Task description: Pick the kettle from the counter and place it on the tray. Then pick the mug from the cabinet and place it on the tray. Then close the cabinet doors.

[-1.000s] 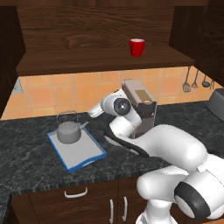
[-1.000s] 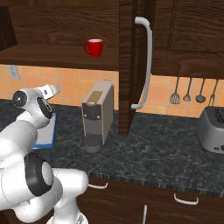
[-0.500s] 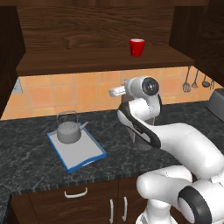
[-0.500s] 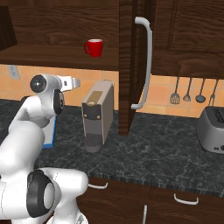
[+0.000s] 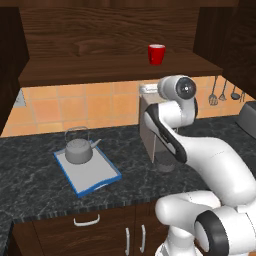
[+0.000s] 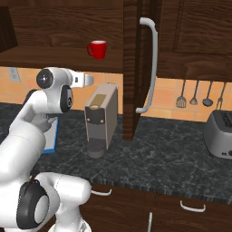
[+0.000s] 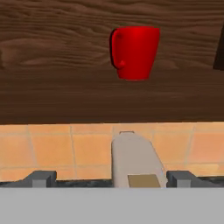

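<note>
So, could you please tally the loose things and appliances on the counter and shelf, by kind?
Kettle: 1
Tray: 1
Mug: 1
Coffee machine: 1
Toaster: 1
Hanging utensils: 4
Total: 9

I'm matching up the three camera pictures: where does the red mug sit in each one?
Left base view: the mug stands on the cabinet shelf, upper right of centre, above the arm.
Right base view: mug on the same shelf, upper left of centre, left of the open door's bar handle.
Hand view: mug at top centre, handle to the picture's left.
Shared landmark: the coffee machine stands below the mug.
</note>
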### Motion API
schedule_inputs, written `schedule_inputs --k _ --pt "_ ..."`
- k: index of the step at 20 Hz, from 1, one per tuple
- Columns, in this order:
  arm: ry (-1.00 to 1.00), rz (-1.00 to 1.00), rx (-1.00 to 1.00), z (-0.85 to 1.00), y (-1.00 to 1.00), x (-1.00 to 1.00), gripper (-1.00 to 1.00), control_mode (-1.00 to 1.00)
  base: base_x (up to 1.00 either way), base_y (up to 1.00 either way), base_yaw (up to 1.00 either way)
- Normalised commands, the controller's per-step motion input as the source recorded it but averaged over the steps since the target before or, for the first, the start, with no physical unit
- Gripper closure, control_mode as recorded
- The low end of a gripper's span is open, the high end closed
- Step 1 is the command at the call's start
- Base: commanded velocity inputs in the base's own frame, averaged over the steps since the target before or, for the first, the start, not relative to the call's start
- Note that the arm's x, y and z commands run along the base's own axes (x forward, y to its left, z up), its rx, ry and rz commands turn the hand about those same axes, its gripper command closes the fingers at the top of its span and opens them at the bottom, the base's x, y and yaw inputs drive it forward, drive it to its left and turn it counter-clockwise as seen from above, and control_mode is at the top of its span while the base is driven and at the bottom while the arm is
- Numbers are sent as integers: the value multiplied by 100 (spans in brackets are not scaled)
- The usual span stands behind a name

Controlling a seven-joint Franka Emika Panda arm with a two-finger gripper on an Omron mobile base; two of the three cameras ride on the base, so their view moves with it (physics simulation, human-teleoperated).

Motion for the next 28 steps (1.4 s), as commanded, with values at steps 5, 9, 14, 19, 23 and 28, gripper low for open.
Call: schedule_inputs --k 5,9,14,19,23,28 --pt "-7 -8 0 21 -3 0 -100 -100 0 0 0" --pt "-3 -5 0 0 0 -2 -100 -100 0 0 0" --pt "-8 -3 1 1 0 -6 -100 -100 0 0 0" --pt "-3 -4 1 16 0 11 -100 -100 0 0 0" --pt "-3 -4 0 43 1 15 -100 -100 0 0 0" --pt "-8 -6 -3 65 3 0 -100 -100 0 0 0"
